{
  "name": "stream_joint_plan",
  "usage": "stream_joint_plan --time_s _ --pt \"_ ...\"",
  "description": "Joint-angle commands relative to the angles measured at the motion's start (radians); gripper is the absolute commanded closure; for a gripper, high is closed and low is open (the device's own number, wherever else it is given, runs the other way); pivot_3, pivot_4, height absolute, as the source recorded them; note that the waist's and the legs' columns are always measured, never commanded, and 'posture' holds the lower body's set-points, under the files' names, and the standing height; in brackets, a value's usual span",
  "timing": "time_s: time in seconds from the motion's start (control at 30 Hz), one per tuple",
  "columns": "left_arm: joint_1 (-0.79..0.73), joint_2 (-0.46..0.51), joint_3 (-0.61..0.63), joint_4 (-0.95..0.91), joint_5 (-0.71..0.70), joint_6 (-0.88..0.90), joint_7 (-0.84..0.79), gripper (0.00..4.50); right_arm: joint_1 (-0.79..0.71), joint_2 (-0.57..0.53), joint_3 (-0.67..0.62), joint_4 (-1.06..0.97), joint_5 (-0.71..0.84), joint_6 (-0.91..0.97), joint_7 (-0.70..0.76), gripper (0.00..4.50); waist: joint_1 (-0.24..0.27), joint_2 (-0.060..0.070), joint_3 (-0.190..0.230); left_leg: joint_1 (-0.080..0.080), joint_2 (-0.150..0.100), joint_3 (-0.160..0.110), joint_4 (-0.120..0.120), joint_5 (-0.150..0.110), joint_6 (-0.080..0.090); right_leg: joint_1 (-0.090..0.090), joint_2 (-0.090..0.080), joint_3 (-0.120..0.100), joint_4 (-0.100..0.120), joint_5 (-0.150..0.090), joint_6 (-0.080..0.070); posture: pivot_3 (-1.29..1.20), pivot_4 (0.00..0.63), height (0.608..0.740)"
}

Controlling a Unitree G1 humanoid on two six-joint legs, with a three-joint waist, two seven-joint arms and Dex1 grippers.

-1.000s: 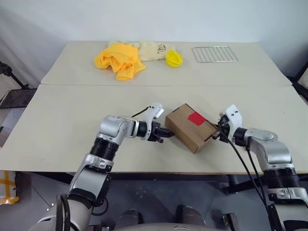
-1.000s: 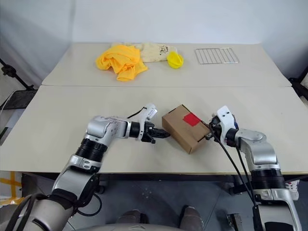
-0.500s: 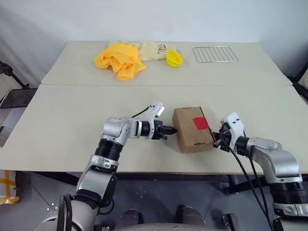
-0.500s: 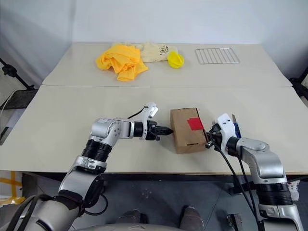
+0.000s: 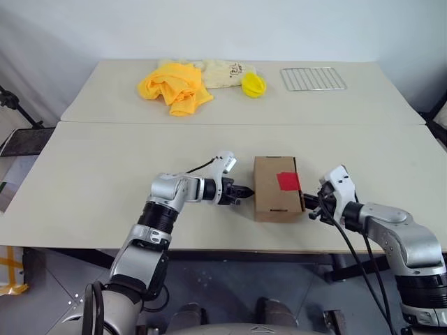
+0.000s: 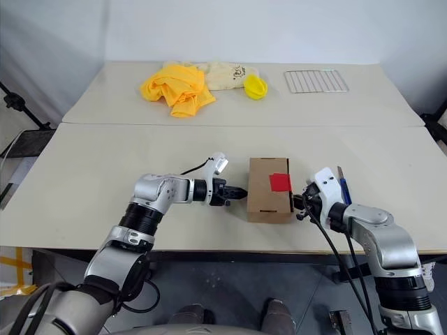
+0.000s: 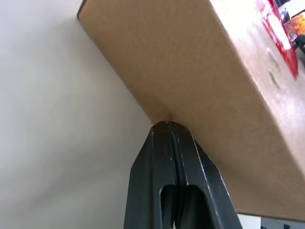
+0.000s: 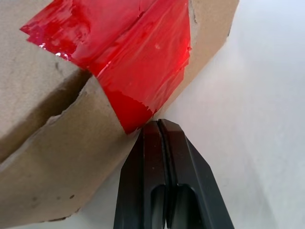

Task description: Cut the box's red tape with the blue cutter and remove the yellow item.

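Small brown cardboard box (image 6: 269,189) pinched between clenched, empty left gripper (image 6: 242,192) and right gripper (image 6: 302,204); slim blue cutter (image 6: 345,190) beside right wrist.

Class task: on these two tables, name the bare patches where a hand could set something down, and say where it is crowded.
Free: the near table left of the left pincer; the strip between the box and the table seam; the far table's left edge beside the yellow cloth. Crowded: around the box, both shut pincers, right pincer, pressing its sides; the far middle, from cloth to wire rack.
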Motion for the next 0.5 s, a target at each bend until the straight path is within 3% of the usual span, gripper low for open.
stream_joint_plan --time_s 0.03,0.5 --pt "-0.018 -0.007 -0.003 -0.001 -0.004 -0.02 -0.013 4.5 -0.005 0.005 -0.007 -0.021 0.017 -0.022 0.001 4.47 0.0 0.0 0.0 0.0 0.0 0.0 0.0 0.0 0.0 0.0 0.0 0.0 0.0 0.0 0.0 0.0 0.15 0.74" --pt "-0.031 0.038 0.025 0.029 0.004 -0.053 -0.005 4.5 -0.013 -0.015 -0.022 0.086 -0.087 -0.167 -0.082 4.47 -0.002 0.0 0.0 0.0 0.0 0.0 0.0 0.0 0.0 0.0 0.0 0.0 0.0 0.0 0.0 0.0 0.15 0.74"
